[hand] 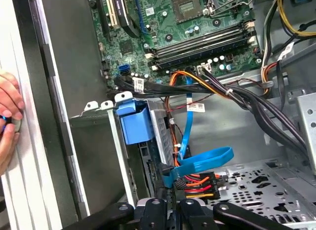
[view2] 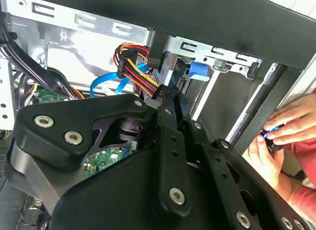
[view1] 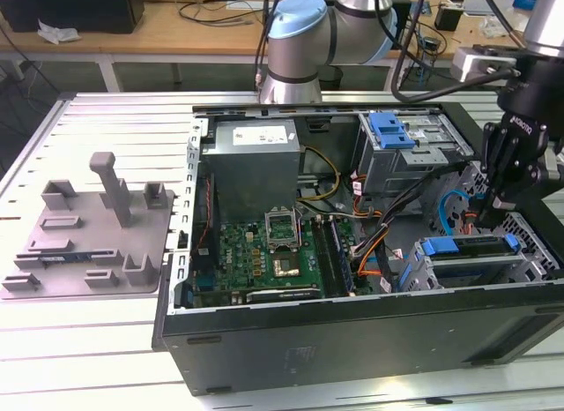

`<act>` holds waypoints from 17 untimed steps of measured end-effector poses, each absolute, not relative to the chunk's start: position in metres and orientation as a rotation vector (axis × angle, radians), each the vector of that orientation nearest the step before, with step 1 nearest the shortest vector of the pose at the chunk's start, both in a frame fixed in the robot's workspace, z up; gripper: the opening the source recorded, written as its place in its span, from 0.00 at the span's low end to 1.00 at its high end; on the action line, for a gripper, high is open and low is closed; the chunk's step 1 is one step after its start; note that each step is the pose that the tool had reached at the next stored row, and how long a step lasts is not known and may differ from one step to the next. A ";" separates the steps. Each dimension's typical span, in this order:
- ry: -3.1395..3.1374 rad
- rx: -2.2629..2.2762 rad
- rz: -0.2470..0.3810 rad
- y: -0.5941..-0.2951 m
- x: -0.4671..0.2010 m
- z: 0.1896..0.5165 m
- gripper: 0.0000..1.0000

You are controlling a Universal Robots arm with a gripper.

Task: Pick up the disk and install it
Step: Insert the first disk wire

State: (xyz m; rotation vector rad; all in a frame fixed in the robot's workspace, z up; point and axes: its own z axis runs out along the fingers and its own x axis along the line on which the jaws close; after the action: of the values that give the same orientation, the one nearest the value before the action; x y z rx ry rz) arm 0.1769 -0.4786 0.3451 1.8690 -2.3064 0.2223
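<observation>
Beside gripper (view1: 487, 219), disk (view1: 467, 248) (in cage (view1: 531, 268))

The white label (view1: 256, 136) on the power supply (view1: 257, 168) cannot be read.

Gripper (view1: 487, 219) low inside open computer case (view1: 352, 340), at exterior view's right, close beside drive cage (view1: 533, 263) holding disk (view1: 467, 246). Tight there: blue data cable (hand: 197, 163) and orange-red-yellow power plug (hand: 200, 183) just beside gripper in first wrist view, and black cable bundle (hand: 247, 99) crosses near. Case wall close alongside. Person's hand (view2: 284, 129) at case edge outside. Open room above motherboard (view1: 264, 252) mid-case. Worktop (view1: 88, 349) free in front of grey fixture tray (view1: 88, 226), well apart.
</observation>
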 end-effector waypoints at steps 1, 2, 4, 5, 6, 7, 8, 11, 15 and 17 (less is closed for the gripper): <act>-2.308 1.876 0.218 -0.480 0.177 0.345 0.17; -2.309 1.881 0.215 -0.481 0.176 0.345 0.17; -2.311 1.890 0.210 -0.483 0.176 0.345 0.17; -2.312 1.896 0.207 -0.485 0.175 0.345 0.17; -2.313 1.906 0.204 -0.488 0.174 0.345 0.17; -2.313 1.912 0.202 -0.490 0.173 0.345 0.17; -2.313 1.917 0.201 -0.492 0.173 0.345 0.17; -2.307 1.936 0.200 -0.495 0.172 0.345 0.17; -2.292 1.974 0.196 -0.499 0.171 0.345 0.17; -2.292 1.984 0.192 -0.501 0.171 0.345 0.17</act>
State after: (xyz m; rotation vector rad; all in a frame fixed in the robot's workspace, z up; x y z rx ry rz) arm 0.1706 -0.5007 0.3452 1.9838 -2.2917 0.1917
